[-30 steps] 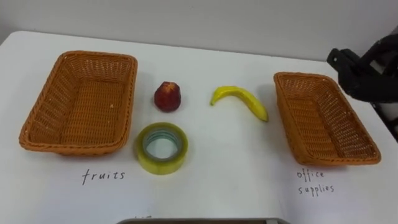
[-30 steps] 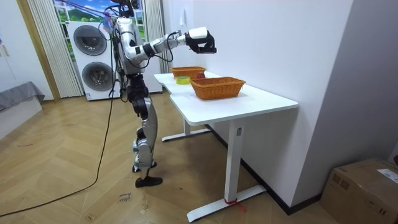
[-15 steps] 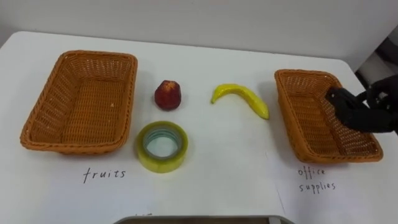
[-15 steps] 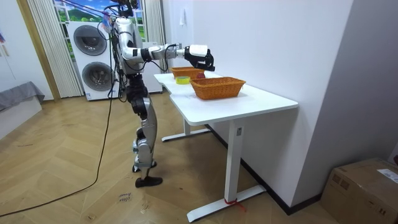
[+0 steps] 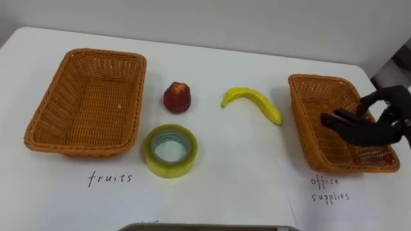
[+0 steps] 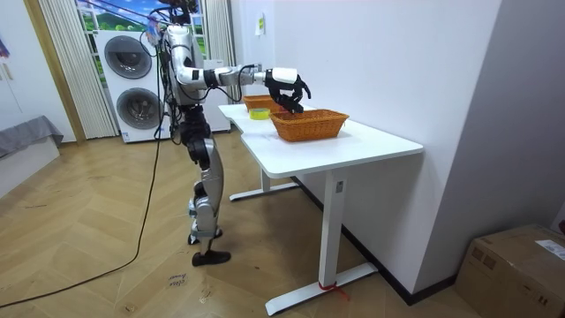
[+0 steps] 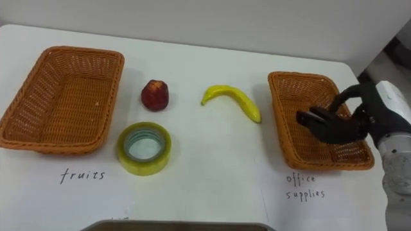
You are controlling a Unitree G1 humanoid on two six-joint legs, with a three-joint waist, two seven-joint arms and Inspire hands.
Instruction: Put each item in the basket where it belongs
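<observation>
A white table (image 6: 371,146) stands on herringbone wood floor (image 6: 106,265) by a white wall (image 6: 397,62), 2 stacked washers (image 6: 131,84) behind.

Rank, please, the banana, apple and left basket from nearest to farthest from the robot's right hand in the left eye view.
1. banana, centre-right, closest to the right hand.
2. apple, centre-left.
3. left basket, far left.

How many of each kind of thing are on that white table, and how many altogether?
Baskets: 2 (left basket, right basket)
Fruit: 2 (apple, banana)
Tape: 1
Total: 5
</observation>
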